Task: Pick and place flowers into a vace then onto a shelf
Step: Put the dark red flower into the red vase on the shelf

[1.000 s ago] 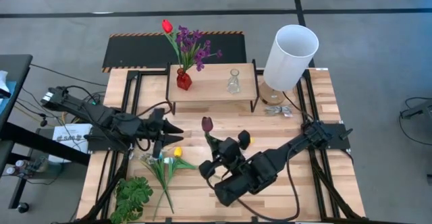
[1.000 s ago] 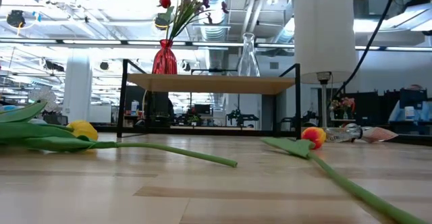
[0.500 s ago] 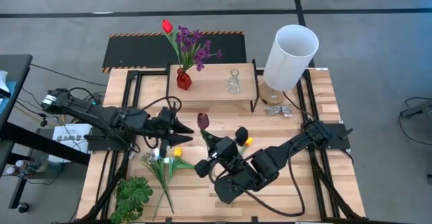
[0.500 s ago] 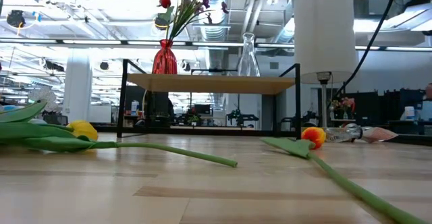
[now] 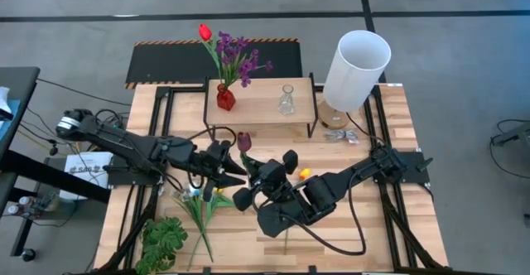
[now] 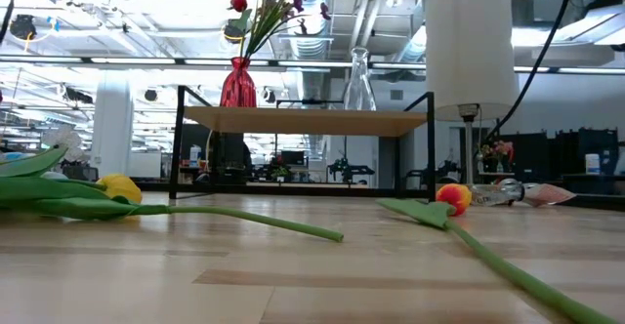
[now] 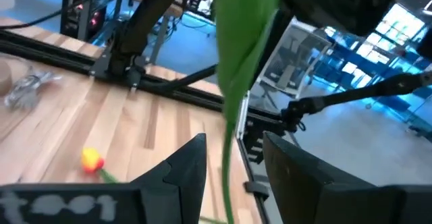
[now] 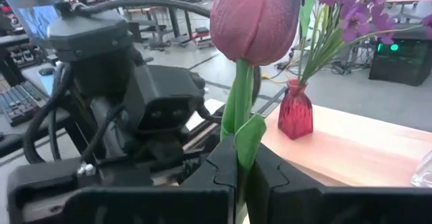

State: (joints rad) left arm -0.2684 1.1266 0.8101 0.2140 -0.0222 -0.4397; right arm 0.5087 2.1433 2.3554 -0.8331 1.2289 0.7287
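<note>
R gripper point(image 5: 258, 174), over the mid bench just in front of the shelf point(image 5: 261, 109), is clamped tight on the stem of the maroon tulip point(image 5: 244, 141). In the R wrist view the stem point(image 8: 237, 116) rises straight out from between the closed fingers point(image 8: 223, 166), bloom at the far end, so the flower's long axis runs across the gripper's own line, head up and lower stem hanging down below the grip.

L gripper point(image 7: 233, 158) has come in from the bench's L edge and sits right beside the R one. Its fingers stand apart w/ the green stem point(image 7: 233, 102) passing through the gap between them; can't tell if either pad touches it yet. So it straddles the stem but isn't gripping.

That's the relation the next move turns on: stem already lies inside the L jaws, crosswise to them, below the R arm's hold. Looks like a handover – L would only need to close, then R lets go.

Red vase point(image 5: 225, 98) w/ a red tulip and purple bunch stands at the shelf's L end, clear vase point(image 5: 286, 101) near its middle, both beyond the bloom. L arm is nearer the red vase. Other flowers lie flat on the bench: yellow tulip point(image 6: 119, 189) twd the front L, orange one point(image 6: 451, 198) behind the R gripper
</note>
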